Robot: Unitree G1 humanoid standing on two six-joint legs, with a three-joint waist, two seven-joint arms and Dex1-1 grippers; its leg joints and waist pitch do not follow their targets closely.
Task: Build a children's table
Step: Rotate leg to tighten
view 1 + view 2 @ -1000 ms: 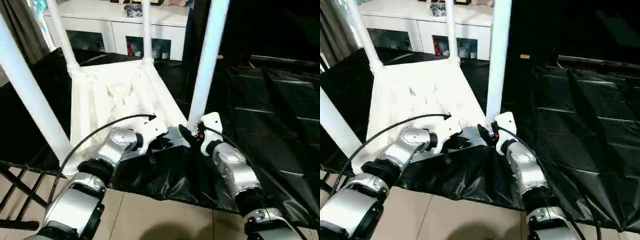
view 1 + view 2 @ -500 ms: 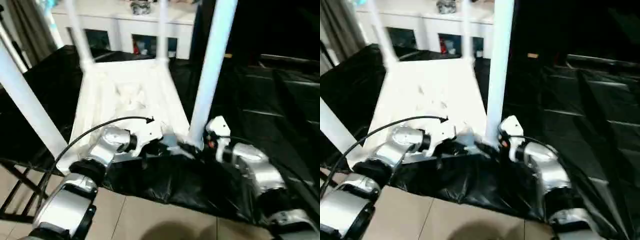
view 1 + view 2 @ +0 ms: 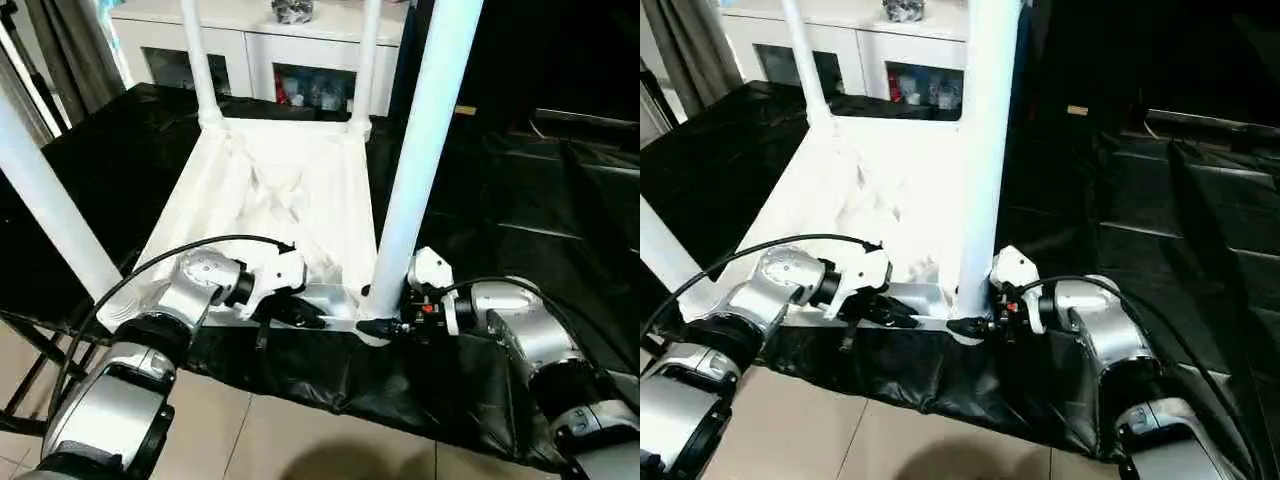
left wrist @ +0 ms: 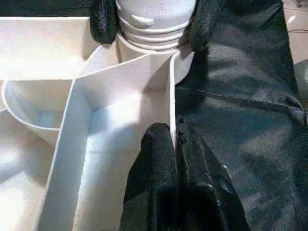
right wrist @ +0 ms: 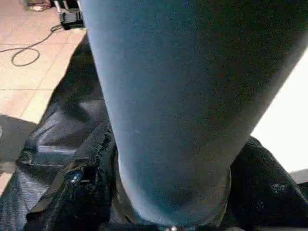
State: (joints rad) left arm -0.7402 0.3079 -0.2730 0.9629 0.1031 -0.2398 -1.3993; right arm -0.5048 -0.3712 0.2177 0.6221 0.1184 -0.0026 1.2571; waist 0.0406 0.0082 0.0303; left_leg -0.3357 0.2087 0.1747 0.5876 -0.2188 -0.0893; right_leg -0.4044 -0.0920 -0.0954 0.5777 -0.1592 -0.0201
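Table top [image 3: 270,205] lies upside down on the black plastic sheet [image 3: 520,200] covering the work surface, underside ribs up, near rim along the sheet's near edge. Four white tubular legs stand in the corner sockets: two far ones [image 3: 197,62] [image 3: 364,62], near-left one [image 3: 50,205], near-right one [image 3: 425,150]. Key relation: the near-right leg's long axis runs straight up out of its socket, directly in front of the right gripper [image 3: 385,322], which is the closer arm. Its black fingers straddle the leg's base just above the socket; in the right wrist view the tube sits between finger masses on both sides, so it looks closed around the leg, though I can't confirm contact pressure. Left gripper [image 4: 175,178] is pinching the thin upright rim wall [image 4: 171,96] of the top beside that same socket, fingers pressed together with the wall between them, likely bracing the top. Left wrist view shows the leg's ribbed end [image 4: 156,19] sitting at the socket mouth with ridges exposed, so my read is it's not fully seated; any further push or twist should go along the vertical axis. Materials: smooth glossy moulded plastic, rounded sockets, thin ribs, probably slippery to grip. The sheet is wrinkled and shiny, so the top could slide.
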